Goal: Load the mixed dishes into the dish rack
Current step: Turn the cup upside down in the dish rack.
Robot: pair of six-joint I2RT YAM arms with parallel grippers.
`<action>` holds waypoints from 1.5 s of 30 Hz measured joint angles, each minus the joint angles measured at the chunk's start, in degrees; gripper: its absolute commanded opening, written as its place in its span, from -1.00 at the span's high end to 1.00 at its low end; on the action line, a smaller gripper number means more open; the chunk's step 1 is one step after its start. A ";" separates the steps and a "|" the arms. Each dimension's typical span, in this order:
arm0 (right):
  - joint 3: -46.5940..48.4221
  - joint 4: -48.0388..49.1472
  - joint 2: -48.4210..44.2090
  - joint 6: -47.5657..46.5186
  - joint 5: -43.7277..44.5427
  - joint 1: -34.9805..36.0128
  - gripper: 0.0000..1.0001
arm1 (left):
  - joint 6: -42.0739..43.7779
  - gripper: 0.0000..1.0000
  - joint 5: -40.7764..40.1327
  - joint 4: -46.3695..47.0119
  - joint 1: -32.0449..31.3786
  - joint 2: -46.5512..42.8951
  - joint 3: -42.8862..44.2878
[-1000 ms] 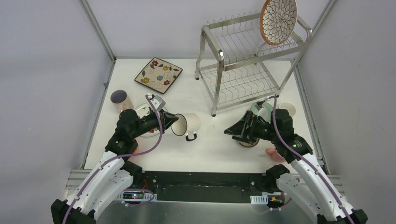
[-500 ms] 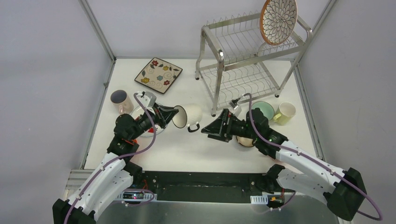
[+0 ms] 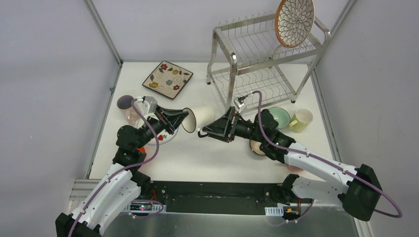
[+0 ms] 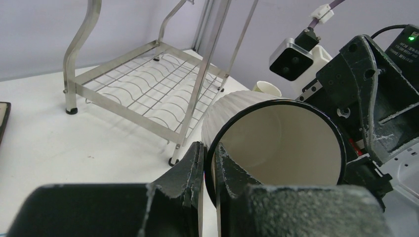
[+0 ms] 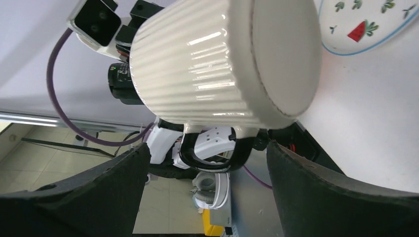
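My left gripper [image 3: 185, 119] is shut on the black rim of a ribbed white mug [image 3: 199, 117], one finger inside and one outside [image 4: 209, 165], and holds it on its side above the table. My right gripper [image 3: 204, 133] stands open just right of the mug. In the right wrist view its two fingers [image 5: 74, 197] flank the mug's black handle [image 5: 217, 159] without touching it. The dish rack [image 3: 262, 66] stands at the back right, with the round petal-pattern plate [image 3: 295, 19] upright on its top tier. A square floral plate [image 3: 168, 79] lies to the rack's left.
A pink cup [image 3: 127, 105] and a white plate [image 3: 159, 134] sit under my left arm. A mint bowl [image 3: 279, 116], a pale cup [image 3: 302, 119] and a brown bowl [image 3: 257, 146] lie by my right arm, in front of the rack.
The left arm lifted the mug up. My right gripper swung left from the bowls to the mug's handle and stayed open.
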 measured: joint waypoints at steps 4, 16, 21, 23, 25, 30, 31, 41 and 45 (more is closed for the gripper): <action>1.31 3.26 2.25 1.90 0.22 1.18 -0.76 | -1.68 1.00 0.00 1.97 0.00 -0.09 -0.07; 2.32 11.47 4.83 6.03 2.03 4.02 -0.36 | -4.61 1.00 0.83 7.78 0.00 -0.83 -1.20; 1.70 13.07 4.68 7.61 2.12 4.17 -0.32 | -5.62 1.00 1.31 10.40 0.00 -1.14 -1.97; 1.64 13.64 4.68 8.24 2.05 4.20 -0.32 | -5.92 1.00 1.62 11.45 0.02 -0.94 -1.97; 1.64 14.29 4.68 8.87 1.97 4.24 -0.32 | -6.32 1.00 1.86 12.63 0.02 -0.61 -1.97; 1.64 14.82 4.68 9.66 1.44 4.35 -0.28 | -6.88 1.00 2.73 16.48 0.09 -0.07 -3.19; 1.64 14.82 4.70 9.70 1.38 4.39 -0.26 | -6.99 1.00 2.73 16.94 0.09 -0.07 -3.45; 1.64 16.09 6.51 10.84 0.48 4.57 -0.20 | -8.41 1.00 2.67 22.03 0.09 1.77 -5.68; 1.64 16.90 6.75 11.19 0.33 4.72 -0.13 | -8.37 1.00 2.64 22.84 0.11 1.73 -6.01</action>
